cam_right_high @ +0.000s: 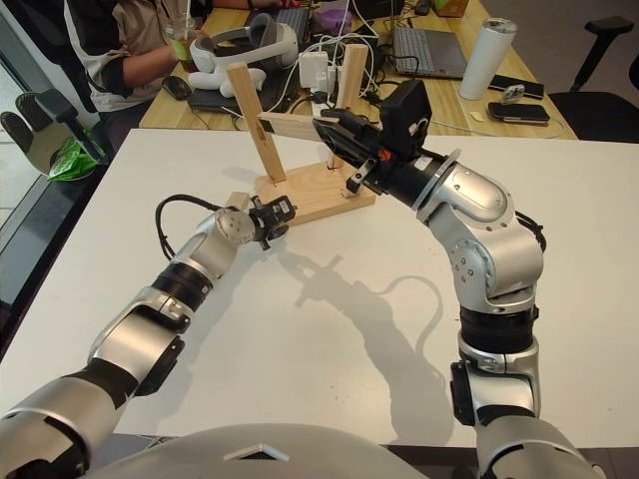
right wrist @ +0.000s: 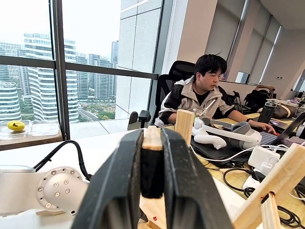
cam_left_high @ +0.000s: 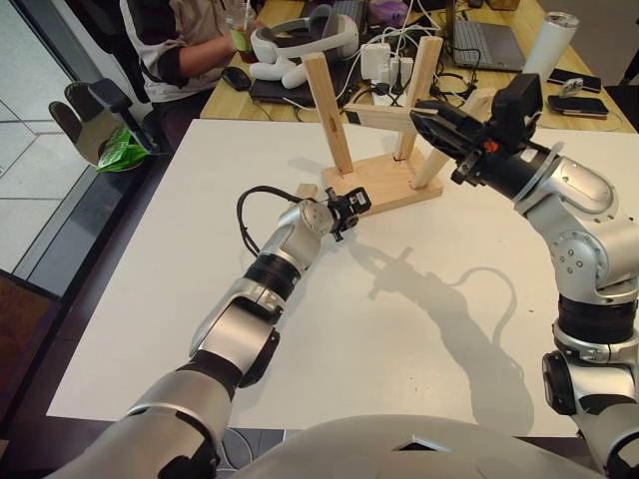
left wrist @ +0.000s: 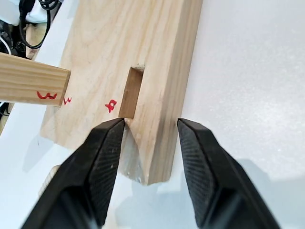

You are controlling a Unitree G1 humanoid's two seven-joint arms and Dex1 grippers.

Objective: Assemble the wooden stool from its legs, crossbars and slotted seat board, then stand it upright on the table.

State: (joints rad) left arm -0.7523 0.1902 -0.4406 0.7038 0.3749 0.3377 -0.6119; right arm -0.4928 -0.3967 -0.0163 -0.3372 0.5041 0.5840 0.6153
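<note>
Lying flat at the far middle of the white table (cam_left_high: 419, 329), the pale wooden seat board (cam_left_high: 384, 185) carries legs pointing up, the left leg (cam_left_high: 327, 105) nearly straight and the right leg (cam_left_high: 436, 155) leaning, with red marks beside a slot (left wrist: 131, 93). The left gripper (left wrist: 151, 125) has its jaws partly open on both sides of the board's near edge. The right gripper (right wrist: 152, 143) is closed tight on the crossbar (cam_left_high: 379, 118), held level between the legs.

Both head eyes look down across the same surface (cam_left_high: 230, 180); wrist cameras sit just behind left pincer (left wrist: 150, 125), right pincer (right wrist: 152, 138).
</note>
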